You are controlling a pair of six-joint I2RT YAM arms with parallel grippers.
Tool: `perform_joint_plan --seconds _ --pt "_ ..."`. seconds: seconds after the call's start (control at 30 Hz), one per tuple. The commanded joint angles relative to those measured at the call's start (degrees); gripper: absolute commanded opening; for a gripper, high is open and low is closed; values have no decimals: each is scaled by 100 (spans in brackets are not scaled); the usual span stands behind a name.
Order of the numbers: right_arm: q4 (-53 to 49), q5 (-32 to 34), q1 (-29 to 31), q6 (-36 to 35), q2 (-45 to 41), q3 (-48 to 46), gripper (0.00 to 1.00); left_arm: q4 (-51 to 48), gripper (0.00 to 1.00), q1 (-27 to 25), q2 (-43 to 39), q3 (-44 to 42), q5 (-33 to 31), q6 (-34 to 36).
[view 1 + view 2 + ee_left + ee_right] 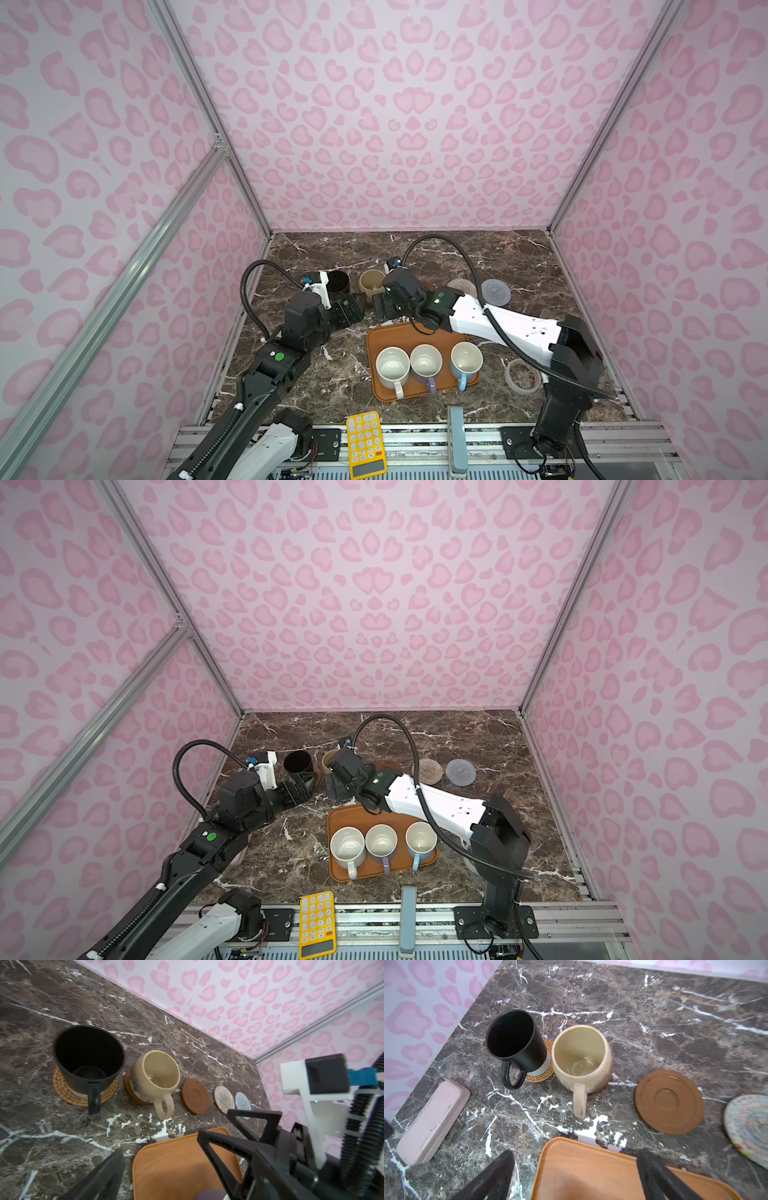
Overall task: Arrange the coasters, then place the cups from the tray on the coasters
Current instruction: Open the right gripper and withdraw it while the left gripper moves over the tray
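Observation:
A black cup stands on the tan rattan coaster. Beside it a cream-yellow cup stands on a brown coaster. Further along the row lie a bare brown coaster, a cream woven one and a grey-blue one. The orange tray holds speckled white, lavender and light blue cups. My right gripper hangs open and empty over the tray's far edge, apart from the cream-yellow cup. My left gripper is open and empty next to it.
A pink case lies by the left wall. A pale tape roll sits right of the tray under my right arm. A yellow calculator and a grey-blue block rest at the front edge.

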Motion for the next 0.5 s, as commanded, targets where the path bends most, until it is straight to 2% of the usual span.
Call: perform_joint_plan --seconds 0.0,0.2,0.37,0.47 --pt "-134 430 0 23 -479 -442 96 -32 97 -252 123 178 23 91" --pt "-499 1008 -20 -167 -1455 -1255 99 -361 97 -1086 285 391 -461 131" --pt "-586 538 -328 -218 -2123 -1908 99 -716 98 -1654 406 380 -657 92" --pt "-579 344 -417 -235 -2477 -2234 99 -1045 100 -2017 390 321 -1149 -18"
